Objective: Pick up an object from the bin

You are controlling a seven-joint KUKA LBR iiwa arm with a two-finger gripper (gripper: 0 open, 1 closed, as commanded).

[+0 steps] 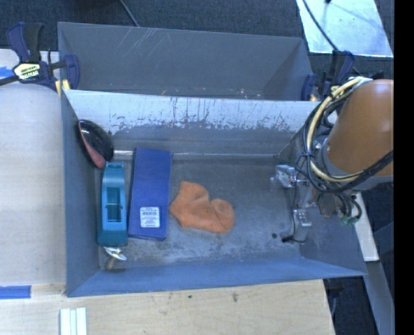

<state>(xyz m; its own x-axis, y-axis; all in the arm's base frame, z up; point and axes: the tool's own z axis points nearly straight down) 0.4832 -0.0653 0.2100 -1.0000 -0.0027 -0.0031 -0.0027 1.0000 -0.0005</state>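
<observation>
Gripper (297, 218): low at the right end of the bin (193, 276), over bare floor and close to the foot of the right wall. Whether it is spread or closed cannot be told, because the cables and orange cover of the wrist crowd it. Nothing is seen in its grasp.

Contents: an orange cloth lump (202, 215) lies near the middle of the floor and is the nearest thing to the gripper, though clearly apart from it. Beside it to the left, a flat blue box (149, 190) with a white label lies lengthwise. A teal tape dispenser (114, 204) sits just beside the box on its far side. A dark spoon-shaped item (95, 142) leans in the back-left corner. A small metal piece (113, 255) sits at the front-left corner.

Assessment: no pick has been made. The cloth looks the soundest choice, being soft, raised and free on all sides but the left. The approach should centre over its thickest part, descend straight and close across the narrow waist.

Clearances: open floor runs between the gripper and the cloth, so travel leftward is unobstructed. The right wall slopes in close to the wrist, so a lift before any traverse is advised. The box and dispenser sit side by side near the left wall, leaving poor room to get around either.
</observation>
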